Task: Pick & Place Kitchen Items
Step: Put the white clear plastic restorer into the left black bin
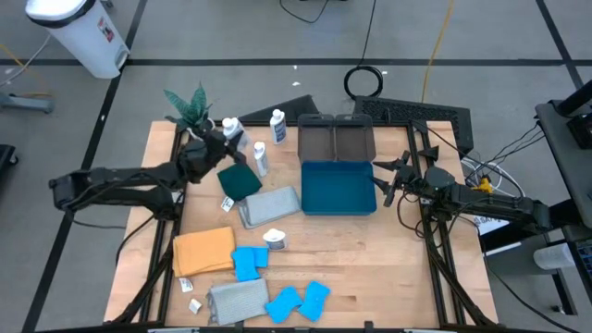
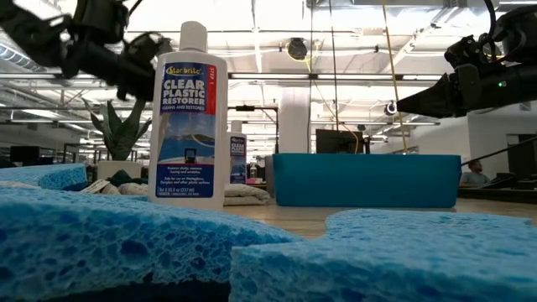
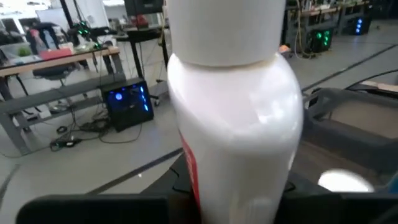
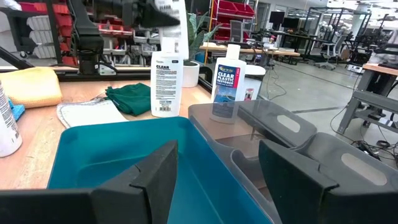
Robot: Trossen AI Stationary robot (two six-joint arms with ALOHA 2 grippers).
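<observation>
The left gripper (image 1: 225, 135) clenched a white bottle (image 3: 233, 118) at the table's far left, by the plant (image 1: 188, 109). The right gripper (image 1: 384, 180) hung released beside the blue bin (image 1: 338, 187). A near bottle (image 2: 188, 126) read "Star brite Clear Plastic Restorer".

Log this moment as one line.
left gripper: shut on white bottle, by the plant | right gripper: open beside blue bin

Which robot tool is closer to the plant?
The left tool. It is right beside the plant, shut on a white bottle. The right tool is open, far across the table, by the blue bin.
</observation>
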